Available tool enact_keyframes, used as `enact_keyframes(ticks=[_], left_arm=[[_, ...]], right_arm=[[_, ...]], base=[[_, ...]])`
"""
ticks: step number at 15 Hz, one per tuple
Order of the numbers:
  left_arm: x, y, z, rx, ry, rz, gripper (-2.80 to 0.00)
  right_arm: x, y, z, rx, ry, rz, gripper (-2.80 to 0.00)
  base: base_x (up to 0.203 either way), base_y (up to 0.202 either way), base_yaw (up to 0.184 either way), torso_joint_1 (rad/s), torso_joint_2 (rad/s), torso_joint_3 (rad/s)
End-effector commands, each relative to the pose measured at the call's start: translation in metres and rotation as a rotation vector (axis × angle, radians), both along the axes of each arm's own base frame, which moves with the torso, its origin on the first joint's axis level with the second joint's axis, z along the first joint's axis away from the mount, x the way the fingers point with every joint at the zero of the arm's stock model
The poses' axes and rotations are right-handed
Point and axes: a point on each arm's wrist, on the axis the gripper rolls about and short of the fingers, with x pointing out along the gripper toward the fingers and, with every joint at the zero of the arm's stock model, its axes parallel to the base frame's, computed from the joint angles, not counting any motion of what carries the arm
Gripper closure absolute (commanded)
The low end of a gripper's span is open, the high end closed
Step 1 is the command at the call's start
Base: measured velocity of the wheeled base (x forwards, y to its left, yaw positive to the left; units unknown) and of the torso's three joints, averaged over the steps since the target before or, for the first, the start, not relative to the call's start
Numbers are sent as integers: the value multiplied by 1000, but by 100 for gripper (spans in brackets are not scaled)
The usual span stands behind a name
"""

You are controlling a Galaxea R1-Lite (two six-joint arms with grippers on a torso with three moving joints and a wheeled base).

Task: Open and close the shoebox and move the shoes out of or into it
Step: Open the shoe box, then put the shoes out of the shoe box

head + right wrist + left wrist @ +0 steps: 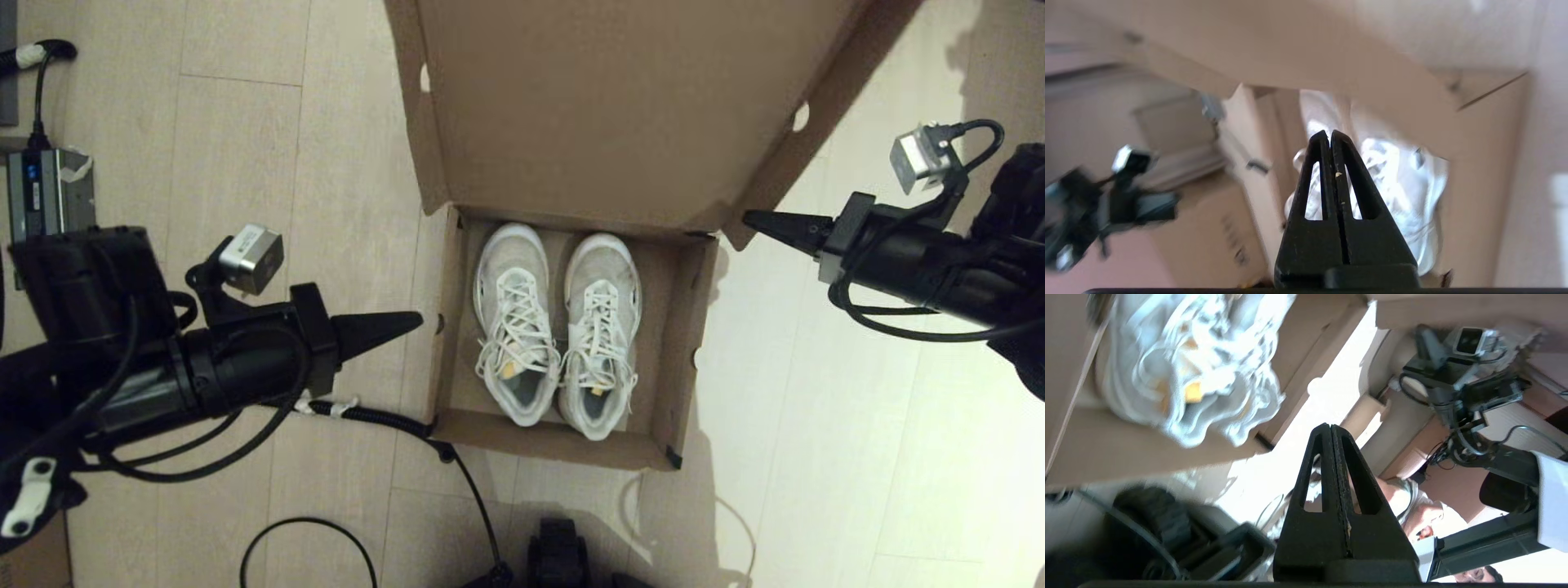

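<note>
Left gripper (pixel 412 321) and right gripper (pixel 751 219), both closed, flanking the shoes (pixel 558 327) in the shoebox (pixel 447 359)

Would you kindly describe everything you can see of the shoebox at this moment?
The shoebox is plain brown cardboard, standing open on the pale wood-look floor. Its hinged lid is raised at the far side, with small round holes in its side flaps and the box walls. Dark tape marks the near right corner. The shoes lie side by side inside, toes toward the lid. The shut left gripper and shut right gripper flank it, neither visibly touching.
</note>
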Motion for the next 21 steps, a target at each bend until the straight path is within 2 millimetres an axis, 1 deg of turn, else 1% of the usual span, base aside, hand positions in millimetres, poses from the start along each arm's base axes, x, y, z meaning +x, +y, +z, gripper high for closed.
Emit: enact_keyframes(ticks=[1,3,4,6,7,8,9,10,11,12,13,15,16,17,19,20,21], left_arm=[[-2,-1,5,-8,-19,-6,0],[-8,1,3,6,-30,-3,0],[-14,3,5,19,-55,13,0],[-20,5,2,89,-115,66,0],[-20,6,-2,151,-158,89,0],[-20,7,-8,251,-224,116,0],[-16,8,-16,382,-287,173,0],[-6,7,-27,479,-289,236,0],[5,6,-34,538,-291,279,0],[16,5,-36,556,-312,320,0],[27,5,-38,554,-346,349,0],[53,0,-38,526,-440,410,0],[62,-4,-35,514,-476,433,0],[61,-10,-37,514,-475,418,0],[51,-18,-50,540,-426,368,0],[45,-19,-58,558,-397,351,0],[39,-17,-67,587,-368,351,0]], right_arm=[[-4,-2,8,8,-28,-28,0],[-14,-8,14,1,-36,-120,0],[-15,-9,12,-40,-34,-185,0],[-10,-7,-3,-255,-50,-419,0],[-7,-2,-12,-368,-47,-542,0],[-6,8,-19,-471,-43,-653,0],[-8,26,-22,-530,-54,-684,0],[-9,37,-26,-572,-60,-684,0],[-5,41,-33,-596,-45,-680,0],[0,42,-36,-601,-41,-680,0],[3,43,-34,-596,-47,-683,0],[12,46,-22,-566,-86,-695,0],[11,54,-18,-559,-102,-673,0],[7,69,-17,-554,-118,-627,0],[-7,104,-16,-549,-142,-505,0],[-13,120,-17,-548,-138,-444,0],[-19,129,-22,-548,-86,-396,0]], base=[[0,0,0,0,0,0],[0,0,0,0,0,0],[0,0,0,0,0,0],[0,0,0,0,0,0],[0,0,0,0,0,0],[0,0,0,0,0,0],[0,0,0,0,0,0],[0,0,0,0,0,0],[0,0,0,0,0,0],[0,0,0,0,0,0],[0,0,0,0,0,0],[0,0,0,0,0,0],[0,0,0,0,0,0],[0,0,0,0,0,0],[0,0,0,0,0,0],[0,0,0,0,0,0],[0,0,0,0,0,0]])
